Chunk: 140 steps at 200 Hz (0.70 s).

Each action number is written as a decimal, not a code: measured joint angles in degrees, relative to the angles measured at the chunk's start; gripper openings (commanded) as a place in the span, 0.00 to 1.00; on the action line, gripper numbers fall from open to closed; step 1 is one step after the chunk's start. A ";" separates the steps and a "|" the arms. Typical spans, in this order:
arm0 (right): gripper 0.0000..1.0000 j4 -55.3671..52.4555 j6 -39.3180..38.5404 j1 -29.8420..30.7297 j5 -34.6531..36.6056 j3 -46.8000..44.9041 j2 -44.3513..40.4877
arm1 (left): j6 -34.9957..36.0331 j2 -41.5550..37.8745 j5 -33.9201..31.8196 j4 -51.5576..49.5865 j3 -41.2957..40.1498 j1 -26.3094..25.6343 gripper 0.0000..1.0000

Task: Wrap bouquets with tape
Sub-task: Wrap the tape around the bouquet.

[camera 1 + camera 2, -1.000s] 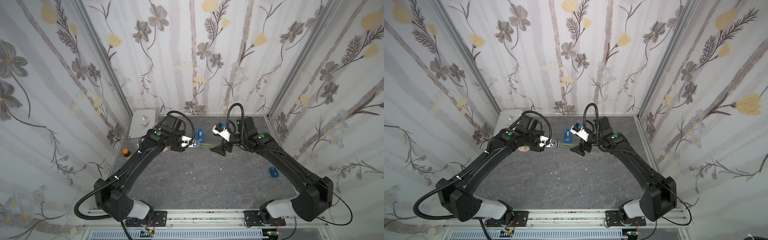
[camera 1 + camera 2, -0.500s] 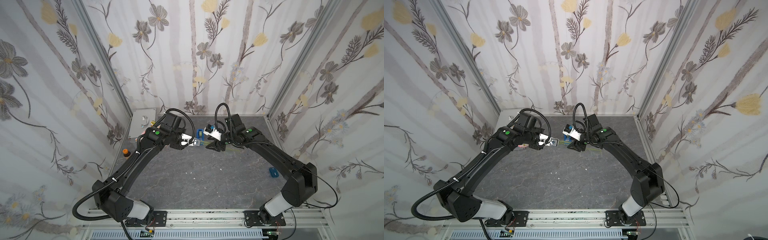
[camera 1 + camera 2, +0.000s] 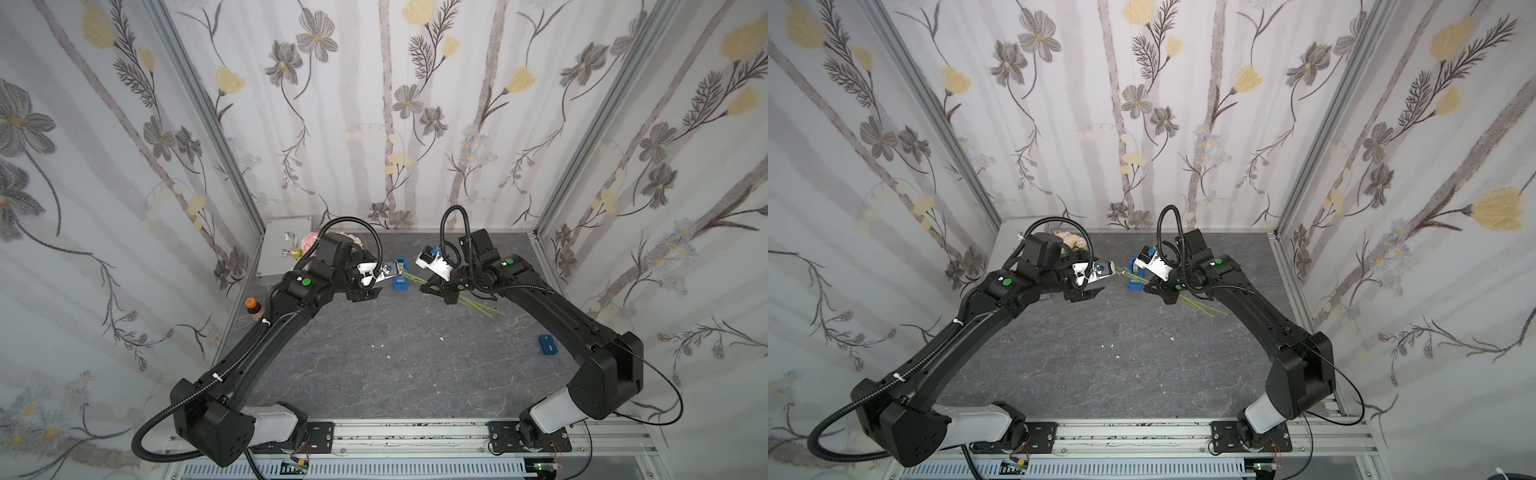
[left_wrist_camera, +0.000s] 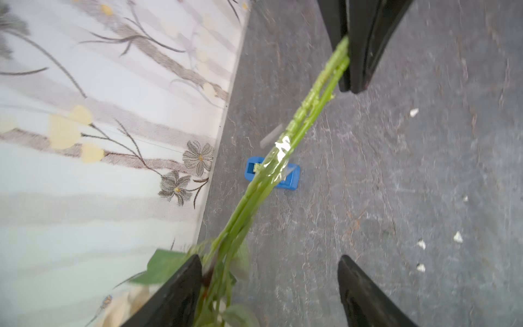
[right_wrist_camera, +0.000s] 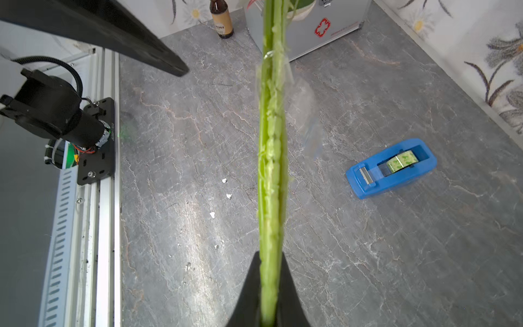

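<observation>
In a top view the left claw point(image 3: 372, 286) stands apart around the bouquet point(image 3: 309, 241), its roses far left by the metal case point(image 3: 274, 257). The right claw point(image 3: 436, 289) is clamped on the stems point(image 3: 478, 305), right of the blue tape dispenser point(image 3: 400, 279). From the left wrist, clear tape point(image 4: 280, 151) bands the stems. From the right wrist, a loose flap point(image 5: 307, 113) hangs off. With one grip only, I'd worry the blooms sag or twist and the flap snags.

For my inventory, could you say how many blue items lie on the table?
2: the tape dispenser under the stems, and a small block beside the right arm. Arms may hide others.
</observation>
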 measured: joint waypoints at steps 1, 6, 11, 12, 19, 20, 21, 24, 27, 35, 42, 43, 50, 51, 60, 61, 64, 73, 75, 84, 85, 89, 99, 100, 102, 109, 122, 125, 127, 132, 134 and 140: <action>0.00 0.04 0.15 -0.04 -0.04 -0.04 -0.04 | -0.44 -0.15 0.07 0.26 -0.15 0.00 0.77; 0.00 0.50 1.60 -0.42 -0.61 -0.37 -0.33 | -4.26 -1.60 0.92 2.82 -1.90 -0.09 0.77; 0.00 1.09 2.84 -0.74 -1.18 -0.63 -0.59 | -7.82 -2.80 1.51 5.01 -3.45 -0.11 0.76; 0.00 1.18 3.04 -0.79 -1.29 -0.68 -0.63 | -8.85 -3.13 1.68 5.66 -3.89 -0.11 0.76; 0.00 2.36 5.09 -1.31 -2.03 -1.11 -1.20 | -14.45 -4.59 2.43 8.70 -6.03 -0.22 0.75; 0.00 2.49 5.33 -1.36 -2.12 -1.16 -1.25 | -15.56 -4.83 2.54 9.29 -6.45 -0.22 0.75; 0.00 2.69 5.73 -1.42 -2.32 -1.25 -1.36 | -16.09 -4.94 2.62 9.57 -6.62 -0.22 0.74; 0.00 3.17 6.56 -1.62 -2.69 -1.44 -1.62 | -19.21 -5.51 2.99 11.02 -7.58 -0.20 0.74; 0.00 3.78 7.41 -1.79 -3.02 -1.68 -1.92 | -21.84 -5.90 3.21 12.37 -8.33 -0.20 0.73; 0.00 5.81 10.40 -2.32 -4.46 -2.58 -2.95 | -29.46 -6.82 3.10 16.24 -10.47 -0.20 0.70; 0.00 7.93 13.05 -2.64 -5.84 -3.56 -3.98 | -37.16 -7.37 2.99 20.24 -12.63 -0.20 0.67; 0.00 8.15 13.31 -2.67 -5.92 -3.65 -4.11 | -37.86 -7.39 2.99 20.61 -12.83 -0.20 0.67; 0.00 10.23 15.98 -2.97 -7.08 -4.72 -5.35 | -45.20 -7.56 2.95 24.68 -15.06 -0.17 0.66; 0.00 10.67 16.52 -3.04 -7.28 -4.96 -5.66 | -45.79 -7.56 2.95 25.03 -15.23 -0.17 0.66; 0.00 13.92 20.17 -3.21 -8.87 -6.62 -7.58 | -53.68 -7.39 2.60 29.07 -17.57 -0.15 0.66; 0.00 14.21 20.46 -3.21 -9.03 -6.75 -7.74 | -54.77 -7.34 2.49 29.62 -17.90 -0.15 0.65; 0.00 15.37 21.66 -3.21 -9.64 -7.34 -8.41 | -57.18 -7.23 2.14 30.73 -18.60 -0.15 0.64; 0.00 19.65 25.73 -3.28 -11.52 -9.25 -10.27 | -65.46 -6.82 0.46 34.95 -21.00 -0.17 0.62; 0.00 20.55 26.49 -3.30 -11.96 -9.64 -10.60 | -67.19 -6.73 0.00 35.98 -21.55 -0.20 0.61; 0.00 24.92 30.05 -3.43 -13.92 -11.63 -12.07 | -74.47 -5.88 -2.01 41.05 -24.20 -0.17 0.61; 0.00 25.29 30.36 -3.45 -14.08 -11.78 -12.15 | -75.60 -5.70 -2.29 41.92 -24.57 -0.17 0.62; 0.00 27.15 32.02 -3.52 -14.91 -12.59 -12.68 | -78.60 -5.05 -3.08 44.35 -25.59 -0.13 0.63; 0.00 31.32 36.13 -3.61 -16.41 -14.36 -13.86 | -85.37 -2.99 -4.96 48.68 -26.99 -0.13 0.67; 0.00 31.95 36.70 -3.61 -16.61 -14.62 -14.01 | -85.81 -2.86 -5.09 48.87 -27.04 -0.13 0.67; 0.00 32.79 37.53 -3.61 -16.92 -14.95 -14.25 | -86.95 -2.49 -5.44 49.44 -27.10 -0.13 0.68; 0.00 35.45 40.22 -3.65 -17.86 -15.93 -14.91 | -90.90 -1.11 -6.43 51.67 -26.97 -0.13 0.71; 0.00 39.91 45.35 -3.69 -19.06 -17.14 -15.82 | -96.13 1.40 -7.28 57.13 -25.68 -0.17 0.76; 0.00 40.72 46.34 -3.69 -19.28 -17.25 -15.96 | -97.07 1.88 -7.41 58.42 -25.44 -0.22 0.76; 0.00 41.29 47.08 -3.69 -19.39 -17.31 -16.02 | -97.77 2.21 -7.54 59.45 -25.29 -0.22 0.76; 0.00 42.82 48.85 -3.69 -19.71 -17.42 -16.15 | -99.41 2.97 -7.80 61.86 -25.05 -0.22 0.77; 0.00 43.25 49.31 -3.69 -19.78 -17.44 -16.17 | -100.13 3.28 -8.02 62.97 -24.98 -0.26 0.77; 0.00 45.09 51.19 -3.69 -20.17 -17.46 -16.24 | -102.20 4.20 -8.57 66.18 -24.85 -0.26 0.77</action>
